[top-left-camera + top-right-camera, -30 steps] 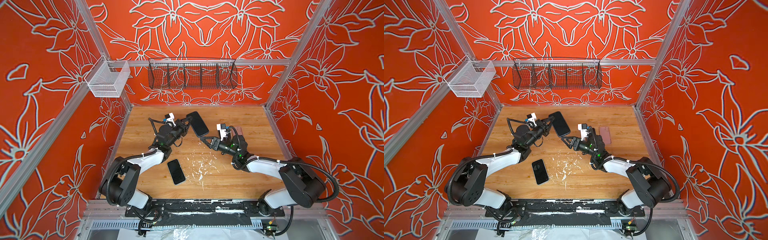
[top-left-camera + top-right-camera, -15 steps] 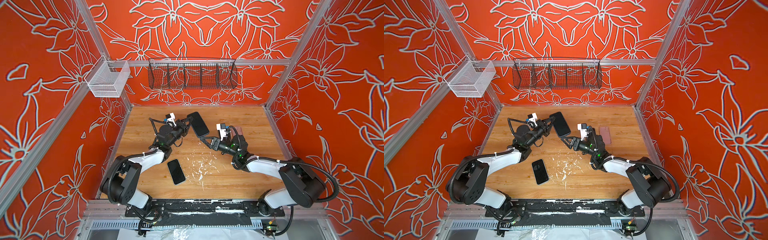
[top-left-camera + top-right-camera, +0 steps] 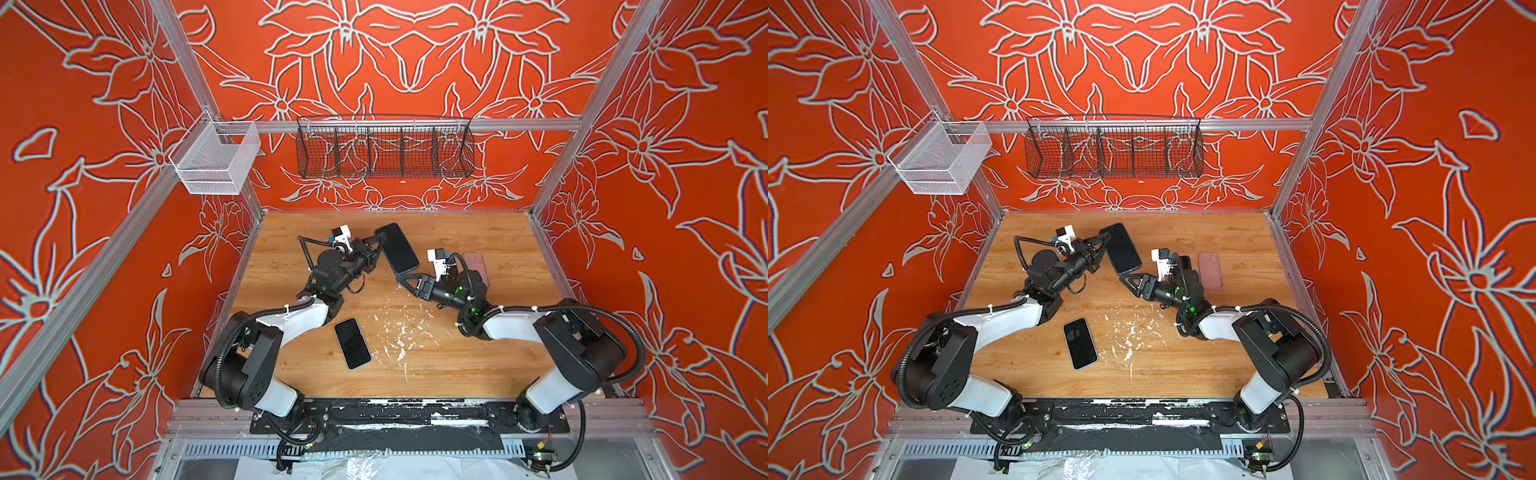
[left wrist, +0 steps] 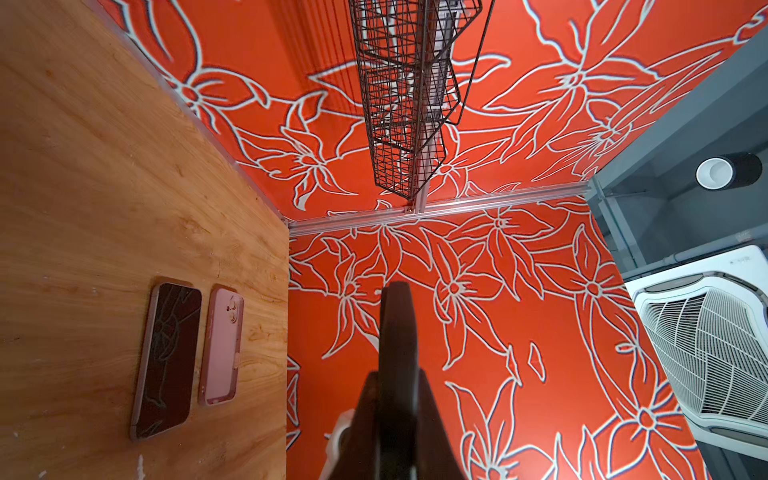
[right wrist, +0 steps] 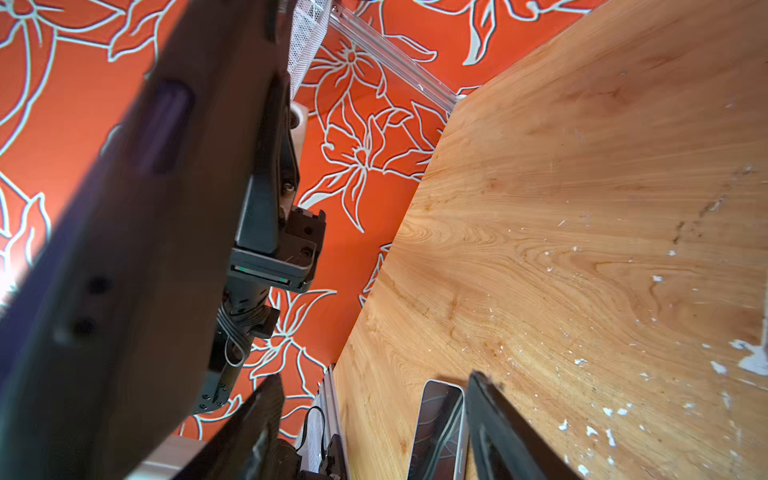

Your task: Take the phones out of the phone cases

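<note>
In both top views the left gripper [image 3: 378, 243] is pinching a long edge of the dark rectangular cased phone [image 3: 397, 248], holding it tilted above the scuffed wooden tabletop [image 3: 478, 232]. The right gripper [image 3: 404, 279] is hovering spread just beside the phone's lower end. A glossy black phone [image 3: 352, 343] is lying flat nearer the front.

In the left wrist view the fingers [image 4: 363, 415] are pressing together on the phone's thin dark edge. On the wood a dark-glass phone with a pinkish rim [image 4: 166, 357] and a pale pink back with a camera bump [image 4: 222, 345] are lying side by side.

In the right wrist view the matte case side, with its button bump and small holes, is filling the left of the frame, blurred. The jaws are standing wide apart.

The phone is probably a light, stiff slab with slick, breakable glass. The case lip likely flexes, so peeling at a corner looks best.
</note>
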`<state>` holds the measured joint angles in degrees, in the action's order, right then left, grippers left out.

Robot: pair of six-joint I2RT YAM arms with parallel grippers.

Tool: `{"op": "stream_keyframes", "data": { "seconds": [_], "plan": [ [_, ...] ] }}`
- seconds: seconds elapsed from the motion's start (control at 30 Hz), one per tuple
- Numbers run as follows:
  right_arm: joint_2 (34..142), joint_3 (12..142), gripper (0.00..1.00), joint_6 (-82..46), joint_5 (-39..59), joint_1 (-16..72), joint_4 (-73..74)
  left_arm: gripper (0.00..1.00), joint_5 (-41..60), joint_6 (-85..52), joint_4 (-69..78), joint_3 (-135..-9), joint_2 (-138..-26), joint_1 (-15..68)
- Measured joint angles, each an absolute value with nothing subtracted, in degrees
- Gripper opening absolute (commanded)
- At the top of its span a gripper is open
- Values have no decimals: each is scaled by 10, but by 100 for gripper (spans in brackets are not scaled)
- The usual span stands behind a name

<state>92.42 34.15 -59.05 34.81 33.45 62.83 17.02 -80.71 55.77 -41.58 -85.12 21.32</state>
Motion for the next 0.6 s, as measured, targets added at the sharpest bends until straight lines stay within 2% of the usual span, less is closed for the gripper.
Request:
{"op": "stream_keyframes", "data": {
  "seconds": [0.2,0.47,0.6],
  "plan": [
    [911,339,71,-587,383,335,636,0,171,-783,542,-416,-836,213],
    [806,320,71,-548,411,335,589,0,171,-776,541,-416,-840,213],
    [792,320,71,-538,409,335,564,0,172,-776,543,-416,-844,213]
  ]
}}
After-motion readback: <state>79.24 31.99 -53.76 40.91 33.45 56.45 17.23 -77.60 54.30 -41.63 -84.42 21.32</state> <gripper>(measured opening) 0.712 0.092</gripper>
